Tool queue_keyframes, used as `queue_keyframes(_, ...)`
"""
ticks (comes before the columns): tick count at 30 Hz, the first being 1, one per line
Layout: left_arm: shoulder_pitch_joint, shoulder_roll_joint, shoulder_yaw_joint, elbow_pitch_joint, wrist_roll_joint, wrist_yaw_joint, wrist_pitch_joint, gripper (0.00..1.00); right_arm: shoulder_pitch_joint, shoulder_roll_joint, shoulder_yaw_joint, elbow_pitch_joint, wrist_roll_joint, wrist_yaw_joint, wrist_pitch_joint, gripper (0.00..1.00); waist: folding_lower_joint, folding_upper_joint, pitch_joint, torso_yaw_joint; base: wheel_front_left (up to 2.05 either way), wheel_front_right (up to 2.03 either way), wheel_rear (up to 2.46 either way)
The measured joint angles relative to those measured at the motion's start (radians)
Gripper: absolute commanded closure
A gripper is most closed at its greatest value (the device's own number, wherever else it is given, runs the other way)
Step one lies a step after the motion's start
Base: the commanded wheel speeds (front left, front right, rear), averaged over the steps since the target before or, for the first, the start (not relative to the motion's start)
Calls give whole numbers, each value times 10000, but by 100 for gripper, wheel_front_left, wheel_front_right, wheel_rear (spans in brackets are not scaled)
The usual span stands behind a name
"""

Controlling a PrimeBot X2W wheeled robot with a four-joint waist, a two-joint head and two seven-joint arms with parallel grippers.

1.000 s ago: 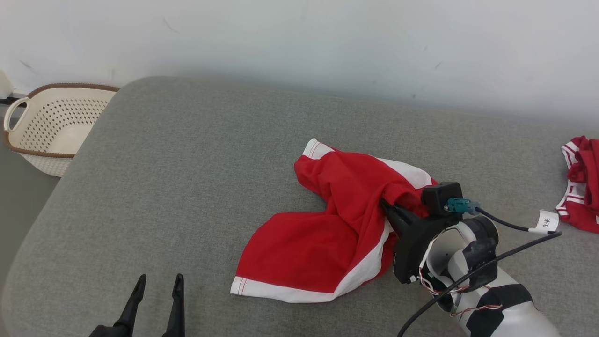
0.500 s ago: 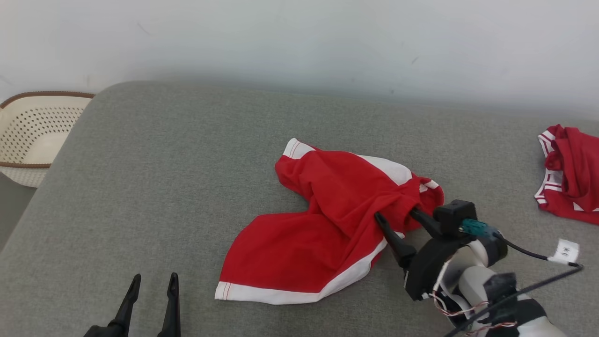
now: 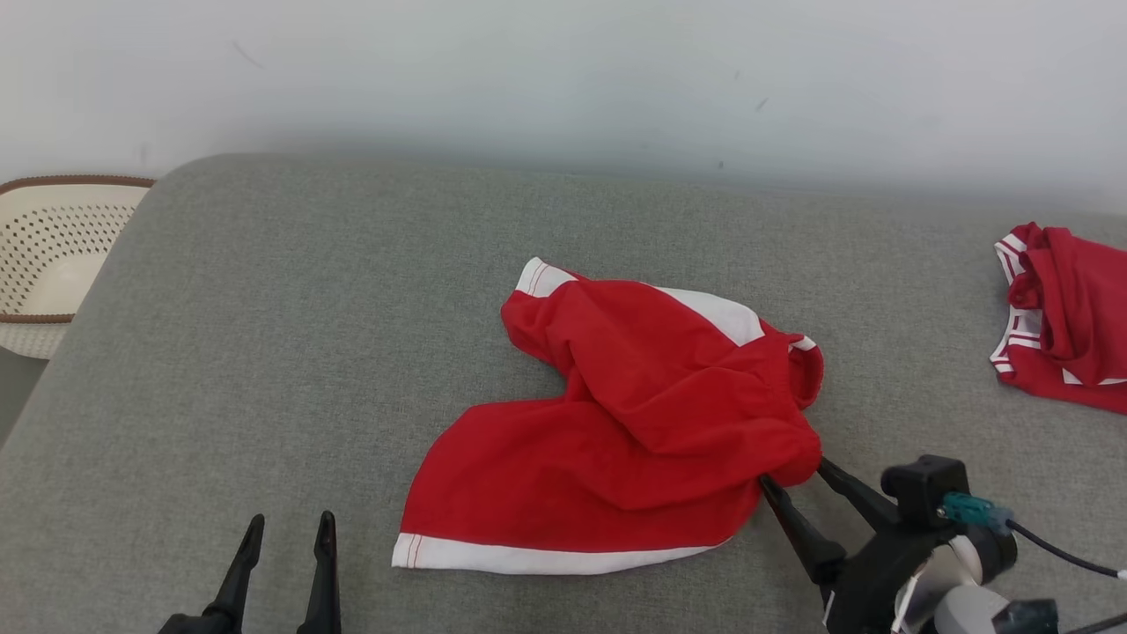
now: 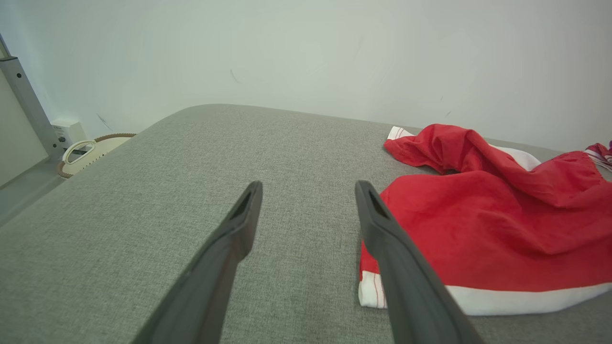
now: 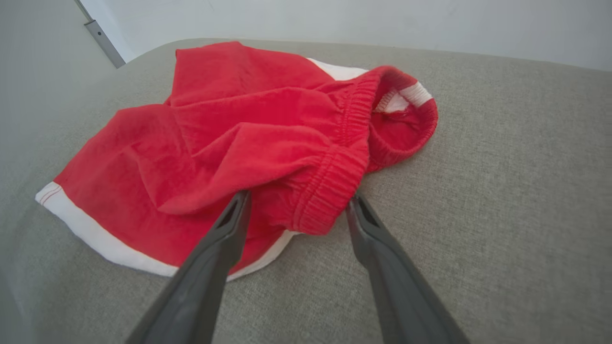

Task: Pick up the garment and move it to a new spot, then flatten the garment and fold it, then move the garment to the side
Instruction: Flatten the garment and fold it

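The shorts (image 3: 634,423) lie crumpled mid-cushion (image 3: 264,352), long axis left to right. The bunched waistband is at the right. One leg spreads near-left, its white hem facing the robot, and the other points toward the wall. The right gripper (image 3: 794,471) is unclenched, fingers spread either side of the waistband fold. The left gripper (image 3: 291,519) hangs spread, well apart.

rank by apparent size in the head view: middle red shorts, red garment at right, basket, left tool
1. red shorts, clearly largest.
2 and 3. basket and red garment at right: about alike, both cut off by the frame edge, so unranked.
4. left tool, smallest showing, though nearest the camera and cut off.
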Motion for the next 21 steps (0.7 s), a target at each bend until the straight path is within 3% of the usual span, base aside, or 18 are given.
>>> queue_keyframes(8, -14, 0, 46, 33, -29, -48, 0, 0, 1058, -274, -671, -823, -247, 0, 508, 0, 0, 0, 19, -1, 0, 0, 0)
queue_keyframes(12, -17, 2, 59, 42, -29, -48, 0, 0, 1242, -690, -802, -957, -1037, 0, 874, 0, 0, 0, 38, 10, 0, 0, 0)
queue_keyframes(21, -63, 2, -130, 25, -63, 2, 0, 0, 482, -754, -23, -564, -2257, 0, 1181, 0, 0, 0, 102, 173, 0, 0, 0)
